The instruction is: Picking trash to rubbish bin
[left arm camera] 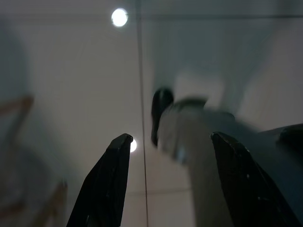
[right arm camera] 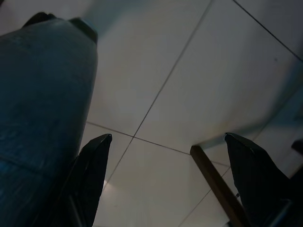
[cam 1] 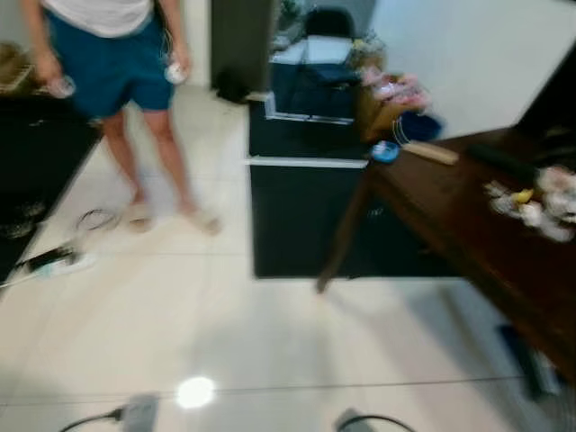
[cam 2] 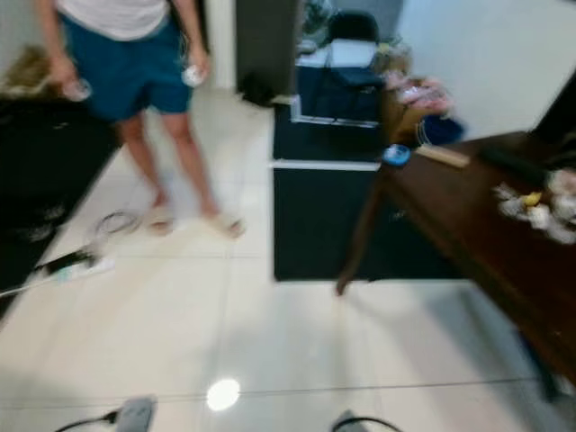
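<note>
Trash point(cam 1: 531, 205) lies crumpled on the brown table point(cam 1: 468, 216) at the right, not yet reached, so the left claw point(left arm camera: 170, 142) and the right claw point(right arm camera: 168, 142) hang open and empty over the floor point(cam 1: 270, 342).

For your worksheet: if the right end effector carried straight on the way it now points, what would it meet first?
Probably the tiled floor: the open right end effector points down at bare tile. A wooden table leg stands nearby, though depth is unclear.

Long black tapering fingers point(left arm camera: 106, 184) — grey rounded leg shell point(right arm camera: 42, 104) beside them.
</note>
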Available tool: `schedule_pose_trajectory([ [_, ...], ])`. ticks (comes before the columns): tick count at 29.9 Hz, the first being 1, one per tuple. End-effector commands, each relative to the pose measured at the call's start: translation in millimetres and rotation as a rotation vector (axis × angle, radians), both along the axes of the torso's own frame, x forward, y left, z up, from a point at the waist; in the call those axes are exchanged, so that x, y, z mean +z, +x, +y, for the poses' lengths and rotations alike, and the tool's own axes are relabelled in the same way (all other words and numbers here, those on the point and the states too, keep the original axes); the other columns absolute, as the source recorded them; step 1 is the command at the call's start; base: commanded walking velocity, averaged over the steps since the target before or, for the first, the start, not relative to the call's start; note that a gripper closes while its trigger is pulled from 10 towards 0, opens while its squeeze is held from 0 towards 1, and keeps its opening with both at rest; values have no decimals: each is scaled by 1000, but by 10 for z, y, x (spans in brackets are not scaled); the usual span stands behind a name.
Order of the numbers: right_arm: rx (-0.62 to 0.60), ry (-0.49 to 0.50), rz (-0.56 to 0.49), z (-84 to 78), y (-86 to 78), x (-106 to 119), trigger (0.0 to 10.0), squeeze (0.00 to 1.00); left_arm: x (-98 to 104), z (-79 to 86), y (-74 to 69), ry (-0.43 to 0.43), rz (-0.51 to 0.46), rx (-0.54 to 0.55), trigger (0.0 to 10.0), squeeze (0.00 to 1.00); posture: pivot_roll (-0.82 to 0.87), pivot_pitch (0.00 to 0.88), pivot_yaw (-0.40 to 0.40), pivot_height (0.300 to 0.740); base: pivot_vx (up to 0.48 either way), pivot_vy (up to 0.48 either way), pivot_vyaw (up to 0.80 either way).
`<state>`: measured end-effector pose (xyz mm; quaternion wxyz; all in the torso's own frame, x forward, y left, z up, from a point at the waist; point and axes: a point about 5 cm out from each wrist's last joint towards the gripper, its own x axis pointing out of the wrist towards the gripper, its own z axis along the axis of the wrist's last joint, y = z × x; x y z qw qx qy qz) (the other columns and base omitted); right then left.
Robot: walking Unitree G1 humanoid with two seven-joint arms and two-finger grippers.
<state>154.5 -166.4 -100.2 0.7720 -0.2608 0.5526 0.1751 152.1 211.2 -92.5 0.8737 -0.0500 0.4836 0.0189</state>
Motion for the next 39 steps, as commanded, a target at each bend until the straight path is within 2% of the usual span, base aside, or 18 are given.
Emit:
schedule_pose_trajectory([
  [1, -4, 29, 52, 56, -145, -56, 10000, 0, -34, -44, -63, -10, 25, -5, 10000, 0, 114, 59, -66, 740, 296, 0, 0],
  [23, -11, 25, 52, 33, -131, -50, 10000, 0, -31, -55, -48, -14, 23, -7, 10000, 0, 110, 58, -66, 740, 292, 0, 0],
  [39, 9, 15, 69, 2, -101, -36, 10000, 0, -27, -73, -27, -12, 22, -14, 10000, 0, 108, 47, -67, 740, 227, 0, -798],
])
